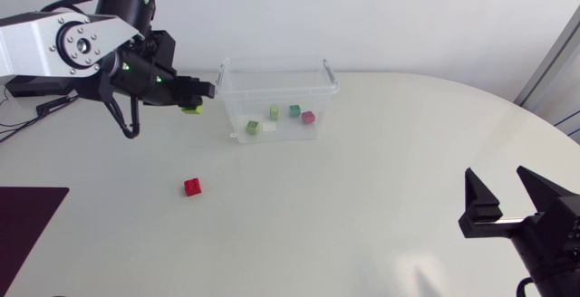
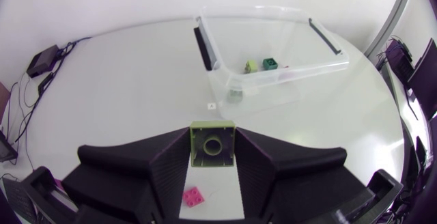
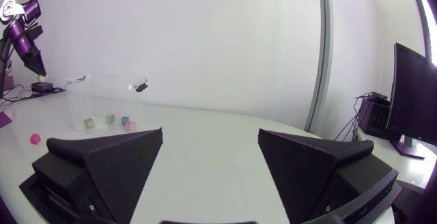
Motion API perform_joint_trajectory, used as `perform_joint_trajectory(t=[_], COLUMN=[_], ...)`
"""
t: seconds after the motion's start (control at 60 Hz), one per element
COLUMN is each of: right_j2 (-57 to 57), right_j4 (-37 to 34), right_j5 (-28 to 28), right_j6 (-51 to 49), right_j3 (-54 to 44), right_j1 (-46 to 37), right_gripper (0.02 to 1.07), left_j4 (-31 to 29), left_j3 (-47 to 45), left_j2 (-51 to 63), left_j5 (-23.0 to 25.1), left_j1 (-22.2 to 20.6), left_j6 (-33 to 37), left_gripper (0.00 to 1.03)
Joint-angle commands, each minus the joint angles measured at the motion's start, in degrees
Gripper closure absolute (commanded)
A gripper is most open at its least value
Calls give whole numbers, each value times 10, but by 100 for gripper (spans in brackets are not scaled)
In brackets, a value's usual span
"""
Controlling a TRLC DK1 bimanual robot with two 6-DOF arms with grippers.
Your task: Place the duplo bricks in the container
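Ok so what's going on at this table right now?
The left claw is shut on a lime-green brick, held beside the clear container and not yet over it. Several bricks already lie inside. A red brick sits on the table, untouched. The right claw is open near the table's edge, holding nothing.

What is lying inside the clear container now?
Inside the container: a pale green brick, a yellow-green brick, a dark green brick and a pink brick. Clear walls, no lid: nothing seems covered.
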Motion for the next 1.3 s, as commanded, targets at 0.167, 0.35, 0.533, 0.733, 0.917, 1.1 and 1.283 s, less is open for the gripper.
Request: perform_joint_trajectory(t=[0.167,0.35,0.533,0.733,0.917,1.1,1.283], right_j2=[-3,-3,-3,-3,-3,-3,-3], right_j4=[-4,-4,-5,-5,-4,-4,-4], right_j5=[-2,-2,-2,-2,-2,-2,-2], right_j6=[7,7,7,7,7,7,7], right_j3=[-11,-11,-11,-11,-11,-11,-11], right_j1=[-2,-2,-2,-2,-2,-2,-2], right_gripper=[6,6,6,6,6,6,6], left_j4=[71,93,128,113,21,-36,-57], left_j3=[82,147,192,248,287,231,95], left_j2=[63,130,185,251,212,107,32], left_j5=[-1,-1,-1,-32,-32,19,79], left_j1=[-23,-23,-29,-37,-26,-8,14], left_j6=[14,19,18,27,37,101,288], left_gripper=[82,82,81,31,4,6,8])
